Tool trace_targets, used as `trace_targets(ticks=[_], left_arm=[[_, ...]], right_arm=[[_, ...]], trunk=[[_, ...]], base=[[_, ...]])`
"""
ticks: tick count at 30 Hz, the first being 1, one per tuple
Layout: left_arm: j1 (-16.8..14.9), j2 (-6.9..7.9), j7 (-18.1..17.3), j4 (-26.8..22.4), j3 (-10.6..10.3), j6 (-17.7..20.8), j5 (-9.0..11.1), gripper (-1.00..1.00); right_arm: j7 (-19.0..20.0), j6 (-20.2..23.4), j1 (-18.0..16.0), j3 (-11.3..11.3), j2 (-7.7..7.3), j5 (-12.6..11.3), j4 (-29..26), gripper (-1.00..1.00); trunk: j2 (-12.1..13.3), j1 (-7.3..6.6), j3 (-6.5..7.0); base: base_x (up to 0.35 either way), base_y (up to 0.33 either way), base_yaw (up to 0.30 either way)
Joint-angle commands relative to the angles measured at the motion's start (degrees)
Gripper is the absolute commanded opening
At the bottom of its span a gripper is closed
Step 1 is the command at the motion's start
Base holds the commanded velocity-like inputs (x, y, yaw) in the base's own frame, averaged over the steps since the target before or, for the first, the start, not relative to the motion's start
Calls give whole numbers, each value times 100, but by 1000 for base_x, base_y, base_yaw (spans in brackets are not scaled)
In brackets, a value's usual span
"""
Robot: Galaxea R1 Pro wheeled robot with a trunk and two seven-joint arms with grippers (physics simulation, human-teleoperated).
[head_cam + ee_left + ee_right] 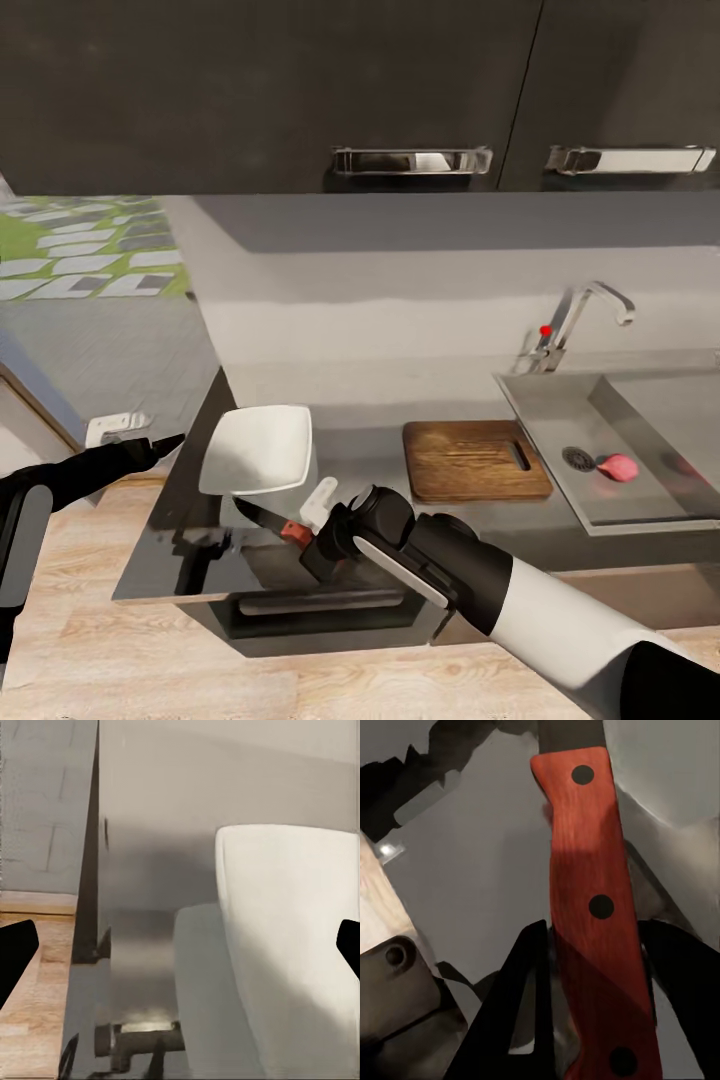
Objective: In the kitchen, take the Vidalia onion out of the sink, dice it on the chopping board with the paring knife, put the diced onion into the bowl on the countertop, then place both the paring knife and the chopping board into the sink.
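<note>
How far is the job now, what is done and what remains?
Nothing is finished. In hand: the right gripper grips the reddish-brown-handled paring knife. Left: the pinkish-red onion lies in the grey steel sink; the brown wooden chopping board and white squarish bowl are empty.

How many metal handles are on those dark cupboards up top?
2. One cabinet handle is on the left upper door, above the chopping board; the other handle is on the right door, above the sink. More could lie beyond the picture's edge.
</note>
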Motion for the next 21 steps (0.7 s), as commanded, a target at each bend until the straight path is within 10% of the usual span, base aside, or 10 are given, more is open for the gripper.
trace_targets(ticks=[1,21], left_arm=[[-5,0,-32,-4,8,33,-13,100],[-5,1,-32,-4,8,33,-14,100]], right_arm=[[57,21,-7,2,1,60,-2,-100],[57,21,-7,2,1,60,-5,-100]], trunk=[[-11,1,-11],[-11,1,-11]], base=[[-302,0,0],[-255,0,0]])
